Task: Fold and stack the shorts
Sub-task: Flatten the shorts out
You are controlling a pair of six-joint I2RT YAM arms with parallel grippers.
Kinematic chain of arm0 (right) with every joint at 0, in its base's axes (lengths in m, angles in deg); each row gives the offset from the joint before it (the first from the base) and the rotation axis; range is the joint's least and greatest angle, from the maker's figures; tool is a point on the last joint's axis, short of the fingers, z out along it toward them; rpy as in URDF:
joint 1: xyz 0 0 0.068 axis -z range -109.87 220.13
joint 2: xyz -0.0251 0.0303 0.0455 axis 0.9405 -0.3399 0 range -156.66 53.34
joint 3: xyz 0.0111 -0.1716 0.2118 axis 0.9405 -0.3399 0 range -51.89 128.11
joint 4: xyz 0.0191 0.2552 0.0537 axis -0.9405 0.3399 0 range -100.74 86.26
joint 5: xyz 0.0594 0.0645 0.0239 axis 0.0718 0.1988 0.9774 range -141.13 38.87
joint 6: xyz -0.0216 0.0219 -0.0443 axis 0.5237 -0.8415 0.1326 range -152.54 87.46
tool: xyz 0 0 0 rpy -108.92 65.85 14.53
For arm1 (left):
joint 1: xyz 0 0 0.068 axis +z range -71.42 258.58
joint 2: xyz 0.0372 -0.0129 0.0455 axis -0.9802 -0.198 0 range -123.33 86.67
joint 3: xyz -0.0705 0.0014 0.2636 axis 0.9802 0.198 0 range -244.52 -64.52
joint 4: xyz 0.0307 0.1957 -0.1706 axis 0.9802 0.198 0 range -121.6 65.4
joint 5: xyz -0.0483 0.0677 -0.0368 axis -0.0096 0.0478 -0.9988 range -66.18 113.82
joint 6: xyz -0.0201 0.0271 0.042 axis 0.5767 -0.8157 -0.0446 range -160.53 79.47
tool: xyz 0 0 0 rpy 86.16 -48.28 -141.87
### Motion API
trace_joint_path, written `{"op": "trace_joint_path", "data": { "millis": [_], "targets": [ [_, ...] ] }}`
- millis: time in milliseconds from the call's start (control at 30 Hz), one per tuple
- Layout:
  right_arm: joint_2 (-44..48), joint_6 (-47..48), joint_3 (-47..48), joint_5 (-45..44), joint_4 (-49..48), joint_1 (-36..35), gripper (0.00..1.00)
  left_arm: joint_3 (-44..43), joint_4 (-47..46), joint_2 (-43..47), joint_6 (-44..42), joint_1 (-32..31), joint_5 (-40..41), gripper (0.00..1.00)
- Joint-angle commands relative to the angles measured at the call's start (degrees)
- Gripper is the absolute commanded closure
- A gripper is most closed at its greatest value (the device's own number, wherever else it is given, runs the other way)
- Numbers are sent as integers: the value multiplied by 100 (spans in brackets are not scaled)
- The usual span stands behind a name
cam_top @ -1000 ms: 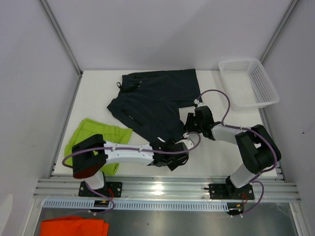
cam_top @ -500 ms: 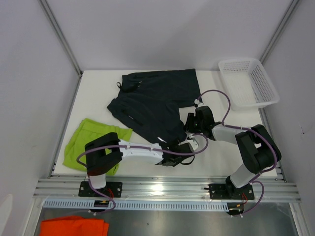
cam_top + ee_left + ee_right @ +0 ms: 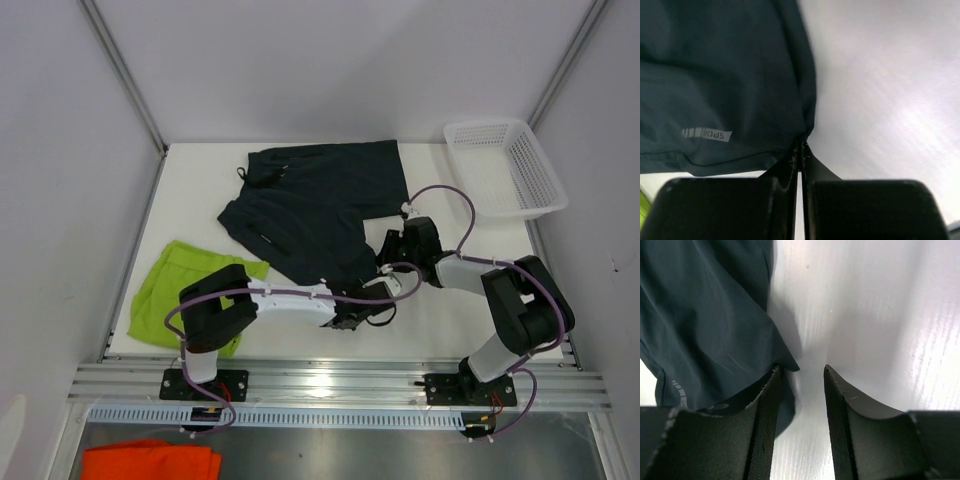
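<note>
- Dark navy shorts [image 3: 320, 205] lie spread on the white surface [image 3: 450, 310], long axis running from far waistband to near leg hem.
- Left claw [image 3: 801, 148], at the shorts' nearest hem corner, is closed, pinching that corner.
- Right claw [image 3: 801, 370], at the shorts' near right edge, stands open; the fabric edge reaches into its gap.
- Lime green shorts [image 3: 185, 280] lie left of the dark shorts, nearer the left arm.

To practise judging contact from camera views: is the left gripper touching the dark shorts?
Touching. The left wrist view shows the left gripper closed on a corner of the dark shorts, the cloth running straight into the seam between its fingers.
</note>
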Motion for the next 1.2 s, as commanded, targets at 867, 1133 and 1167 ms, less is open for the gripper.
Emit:
{"op": "trace_joint_path", "data": {
  "millis": [867,1133,1167],
  "targets": [
    [702,16,-668,-27,-110,-139,53,344,207,2119,1064,1438,-1554,100],
    [614,42,-589,-107,-127,-253,53,335,286,2356,1169,1525,-1449,100],
    [562,42,-571,-116,-118,-279,53,326,330,2392,1187,1569,-1414,100]
  ]
}}
